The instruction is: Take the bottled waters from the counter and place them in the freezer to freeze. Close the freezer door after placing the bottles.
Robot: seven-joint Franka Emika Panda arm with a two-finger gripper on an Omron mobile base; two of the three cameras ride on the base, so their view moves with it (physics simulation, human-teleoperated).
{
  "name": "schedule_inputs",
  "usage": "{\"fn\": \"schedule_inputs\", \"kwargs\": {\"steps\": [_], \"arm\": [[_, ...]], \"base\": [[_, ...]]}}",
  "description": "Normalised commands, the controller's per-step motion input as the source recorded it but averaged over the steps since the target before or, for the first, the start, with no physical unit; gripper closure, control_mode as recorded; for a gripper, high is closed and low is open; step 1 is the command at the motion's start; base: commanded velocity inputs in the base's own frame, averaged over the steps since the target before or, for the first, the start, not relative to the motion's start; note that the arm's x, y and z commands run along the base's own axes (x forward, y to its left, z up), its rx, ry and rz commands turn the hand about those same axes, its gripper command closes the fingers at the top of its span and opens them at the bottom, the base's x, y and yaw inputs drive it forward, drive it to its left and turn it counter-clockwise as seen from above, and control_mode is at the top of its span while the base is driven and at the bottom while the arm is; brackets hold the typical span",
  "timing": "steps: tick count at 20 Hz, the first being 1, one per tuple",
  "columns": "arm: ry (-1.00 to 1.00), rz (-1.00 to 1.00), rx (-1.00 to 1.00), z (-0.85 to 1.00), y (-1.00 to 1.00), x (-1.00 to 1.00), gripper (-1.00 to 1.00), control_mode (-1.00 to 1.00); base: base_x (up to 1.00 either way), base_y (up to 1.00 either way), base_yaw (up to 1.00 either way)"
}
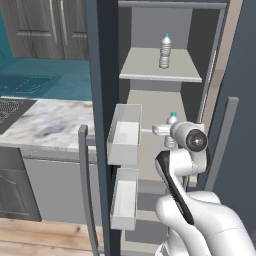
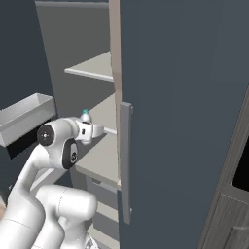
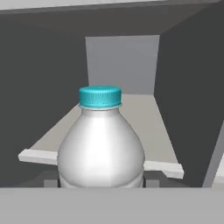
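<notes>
the bottle (image 3: 101, 148) close to the camera is pale, milky white with a teal-blue cap (image 3: 100, 96); the second bottle (image 1: 165, 51) on the upper shelf is clear with a light cap. freezer (image 1: 102, 60) outer panels are dark blue-grey, its shelves (image 1: 160, 67) pale grey-beige, door bins (image 1: 125, 134) white. the desk (image 1: 55, 122) is white-grey marble with grey veins. wall cabinets (image 1: 45, 27) are grey woodgrain, the backsplash (image 1: 60, 75) teal, the floor (image 1: 45, 237) light wood.

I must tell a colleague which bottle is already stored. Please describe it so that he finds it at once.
Look into the open freezer, at its upper pale shelf. There a small clear ribbed bottle with a light blue cap stands upright and alone. The other bottle is lower, in the gripper before the next shelf.
</notes>
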Motion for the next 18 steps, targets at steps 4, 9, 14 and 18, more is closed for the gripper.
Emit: {"fn": "schedule_inputs", "kwargs": {"steps": [4,9,14,18], "arm": [[-0.11,0.00,0.00,0.18,0.00,0.00,1.00,-1.00],[-0.11,0.00,0.00,0.20,0.00,0.00,1.00,-1.00],[-0.11,0.00,0.00,0.08,0.00,0.00,1.00,-1.00],[0.00,0.00,0.00,0.00,0.00,0.16,1.00,-1.00]], "base": [[0.00,0.00,0.00],[0.00,0.00,0.00],[0.00,0.00,0.00],[0.00,0.00,0.00]]}}
